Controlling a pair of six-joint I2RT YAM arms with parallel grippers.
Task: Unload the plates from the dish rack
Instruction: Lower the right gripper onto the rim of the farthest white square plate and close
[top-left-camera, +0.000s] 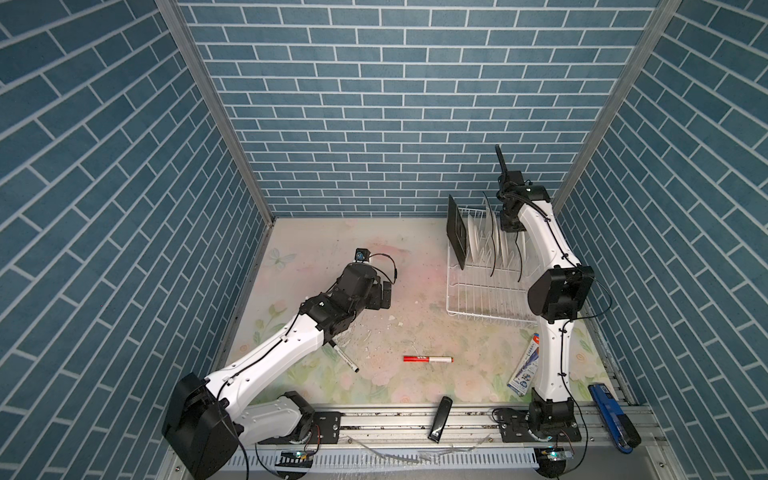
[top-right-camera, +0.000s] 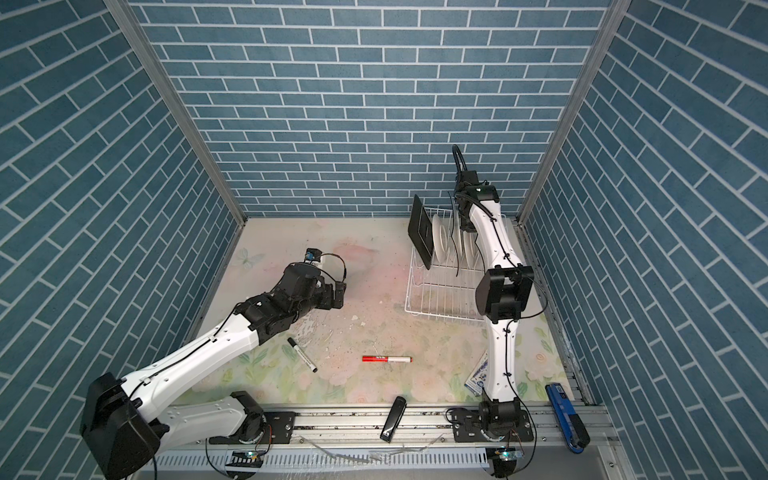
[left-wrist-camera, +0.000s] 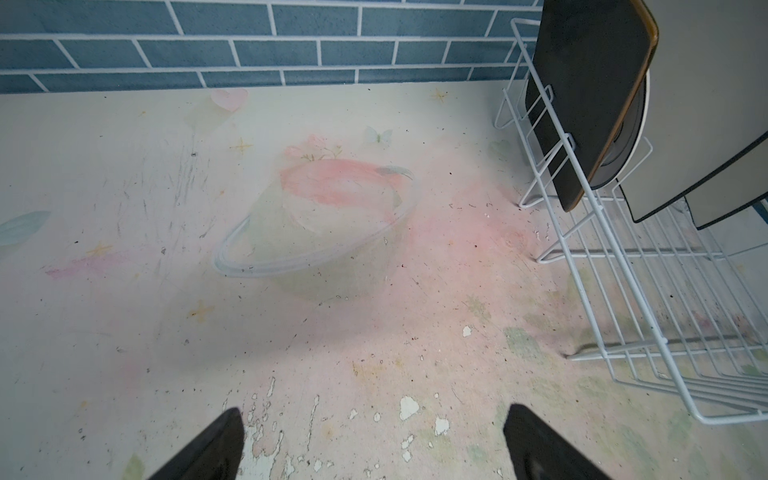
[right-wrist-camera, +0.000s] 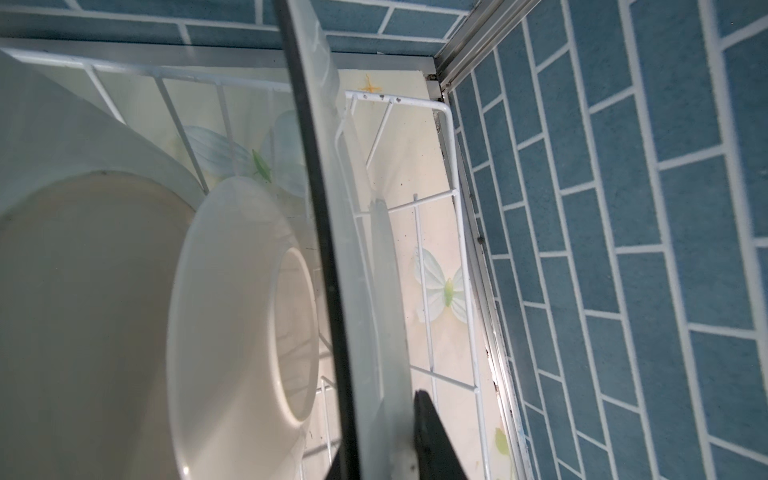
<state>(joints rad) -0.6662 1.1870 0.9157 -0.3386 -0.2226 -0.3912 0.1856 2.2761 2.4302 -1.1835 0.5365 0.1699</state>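
Your right gripper (top-left-camera: 509, 226) is over the side-wall end of the dish rack (top-left-camera: 478, 299), reaching down at an angle so its jaws straddle the top edge of the end plate, a square white plate with a thin black rim (right-wrist-camera: 349, 311). In the right wrist view one finger (right-wrist-camera: 432, 436) lies against that plate's face and the other is hidden behind the rim, so I read it as pinched on the plate, which stands upright in its slot. Gripping from above likely spares its neighbours, the round white plate (top-left-camera: 473, 237) and the matte-black square plate (top-left-camera: 456, 235) further along. Your left gripper (left-wrist-camera: 374, 440) hangs wide open and empty above the floral mat (left-wrist-camera: 332, 291) beside the rack, probably to stay clear.
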